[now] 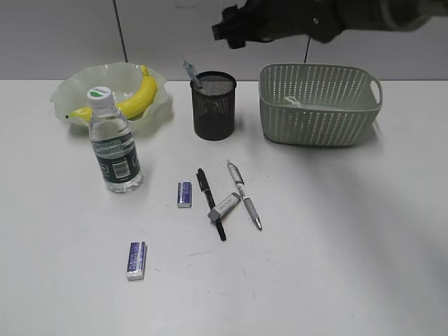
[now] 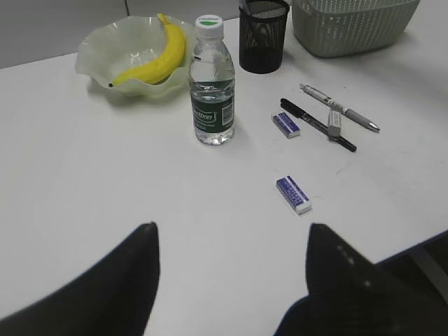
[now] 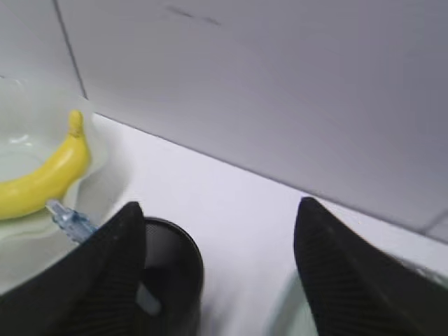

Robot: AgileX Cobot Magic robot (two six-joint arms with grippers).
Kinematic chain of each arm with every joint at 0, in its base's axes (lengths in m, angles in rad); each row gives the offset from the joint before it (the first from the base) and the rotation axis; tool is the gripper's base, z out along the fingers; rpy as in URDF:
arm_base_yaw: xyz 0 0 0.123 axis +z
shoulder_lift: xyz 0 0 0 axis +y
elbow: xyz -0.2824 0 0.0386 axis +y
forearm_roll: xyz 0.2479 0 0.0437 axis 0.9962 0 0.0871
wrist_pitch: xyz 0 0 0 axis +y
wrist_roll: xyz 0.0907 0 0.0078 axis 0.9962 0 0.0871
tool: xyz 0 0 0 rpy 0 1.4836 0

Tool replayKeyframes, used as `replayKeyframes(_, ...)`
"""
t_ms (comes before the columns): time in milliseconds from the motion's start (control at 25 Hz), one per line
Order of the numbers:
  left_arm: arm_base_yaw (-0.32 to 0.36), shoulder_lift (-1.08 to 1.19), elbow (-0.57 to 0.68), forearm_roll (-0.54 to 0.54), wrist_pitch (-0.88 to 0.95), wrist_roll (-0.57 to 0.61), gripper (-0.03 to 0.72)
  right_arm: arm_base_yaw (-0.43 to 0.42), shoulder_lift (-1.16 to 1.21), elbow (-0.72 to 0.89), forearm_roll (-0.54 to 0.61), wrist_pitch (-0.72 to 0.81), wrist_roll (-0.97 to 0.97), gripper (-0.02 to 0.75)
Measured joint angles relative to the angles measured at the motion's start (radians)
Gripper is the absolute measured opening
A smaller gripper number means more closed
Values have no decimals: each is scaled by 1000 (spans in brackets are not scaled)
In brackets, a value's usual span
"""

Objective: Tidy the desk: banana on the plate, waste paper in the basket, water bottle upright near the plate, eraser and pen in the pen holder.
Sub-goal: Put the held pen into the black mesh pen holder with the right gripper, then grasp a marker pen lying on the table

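The banana lies in the plate. The water bottle stands beside it. One pen sits in the pen holder. Two pens and three erasers wait on the desk. Both claws are released, empty: the left gripper high over the desk, the right gripper above the holder.

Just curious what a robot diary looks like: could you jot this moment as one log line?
banana: on plate | water bottle: upright | pen holder: one pen inside | right end effector: open above it | desk: erasers, pens remain

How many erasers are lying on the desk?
3: one right of the water bottle, one nearest the camera, one lying across the black pen. The pen holder might hide more.
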Motion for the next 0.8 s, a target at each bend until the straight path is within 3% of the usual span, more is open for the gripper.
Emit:
replayKeyframes(200, 0, 0, 0, 0, 0, 0, 489, 0, -143, 0, 90, 409, -17, 522)
replayKeyframes(440, 0, 0, 0, 0, 0, 0, 489, 0, -234, -1, 256, 782, -303, 449)
replayKeyframes(640, 0, 0, 0, 0, 0, 0, 489, 0, -312, 75, 314, 963, -358, 398)
replayKeyframes(800, 0, 0, 0, 0, 0, 0, 489, 0, -443, 250, 333, 981, -363, 384)
